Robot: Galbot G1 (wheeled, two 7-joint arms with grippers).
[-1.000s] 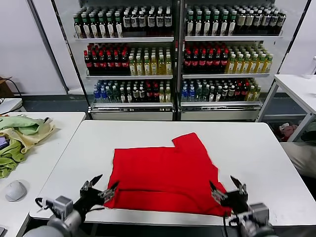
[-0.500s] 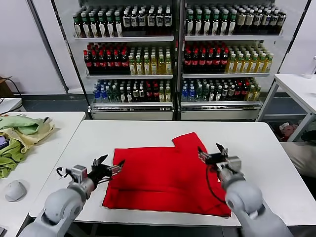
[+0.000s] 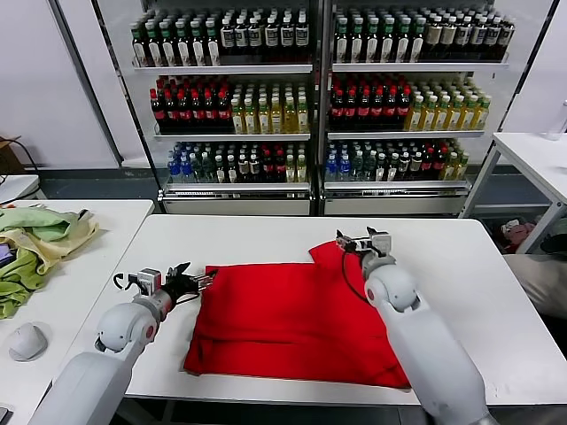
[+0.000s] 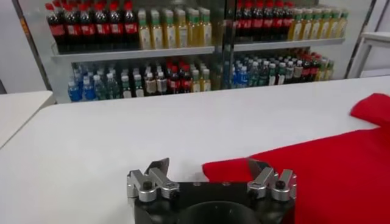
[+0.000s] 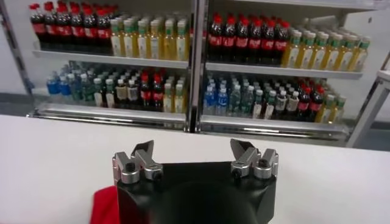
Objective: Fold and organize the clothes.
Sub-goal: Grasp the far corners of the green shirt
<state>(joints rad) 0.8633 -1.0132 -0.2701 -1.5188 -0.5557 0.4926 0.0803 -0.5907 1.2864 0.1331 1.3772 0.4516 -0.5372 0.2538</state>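
The white table (image 3: 461, 257) carries the red T-shirt (image 3: 292, 323), spread flat in its middle and reaching the near edge, with one flap sticking out at the far right; far behind stand shelves of bottles (image 3: 310, 97); on a side table at the left lies a heap of green and yellow cloths (image 3: 35, 243); the left gripper (image 3: 197, 281) is at the shirt's far left corner, fingers spread; the right gripper (image 3: 354, 243) is over the far flap, fingers also spread, holding nothing.
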